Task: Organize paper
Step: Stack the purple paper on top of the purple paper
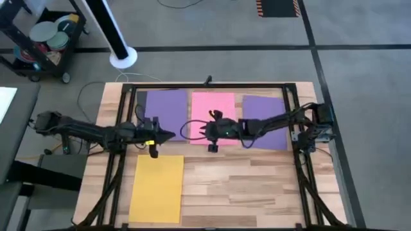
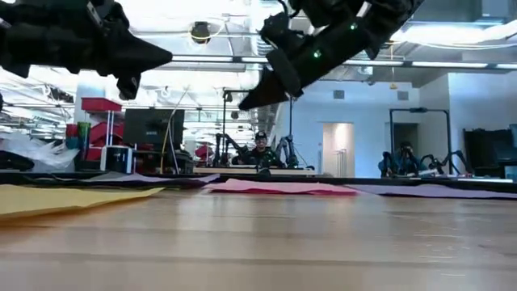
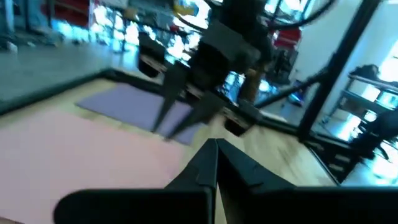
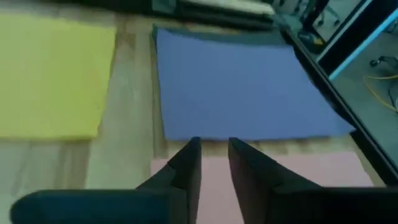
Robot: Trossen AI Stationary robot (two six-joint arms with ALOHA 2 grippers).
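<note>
Four sheets of paper lie flat on the wooden table: a purple sheet [image 1: 166,108] at the far left, a pink sheet [image 1: 215,110] in the far middle, another purple sheet [image 1: 264,115] at the far right, and a yellow sheet [image 1: 157,187] at the near left. My left gripper [image 1: 171,135] is shut and hovers between the left purple sheet and the pink one. My right gripper [image 1: 198,130] hovers over the pink sheet's left edge [image 4: 205,186], its fingers a narrow gap apart. The two fingertips point at each other. In the low view both grippers [image 2: 166,56] [image 2: 242,103] hang clear above the table.
A black frame [image 1: 212,84] runs along the table's far edge and down both sides. Bare wood [image 1: 244,192] spreads right of the yellow sheet. Off the table stand a cart with plates [image 1: 45,38] and a white pole base [image 1: 123,58]. People sit in the room behind [image 2: 260,149].
</note>
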